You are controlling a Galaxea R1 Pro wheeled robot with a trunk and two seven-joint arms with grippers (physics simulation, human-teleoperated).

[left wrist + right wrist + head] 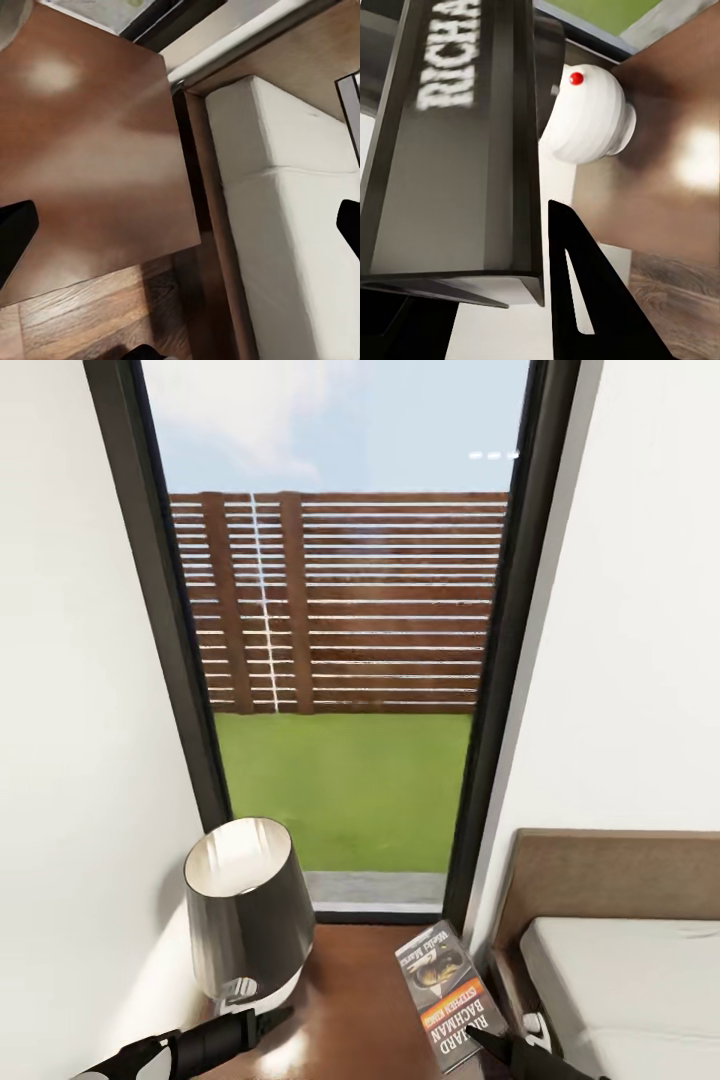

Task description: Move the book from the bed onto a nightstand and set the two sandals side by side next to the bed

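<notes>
The off-white mattress bed on its brown platform is seen beside the glossy reddish-brown square nightstand, where a dark-shaded lamp stands. The dark paperback book is held clamped in the right gripper, at the nightstand's bed-side edge. The placing step is judged underway; release is called for next. The left gripper is spread wide, empty.
</notes>
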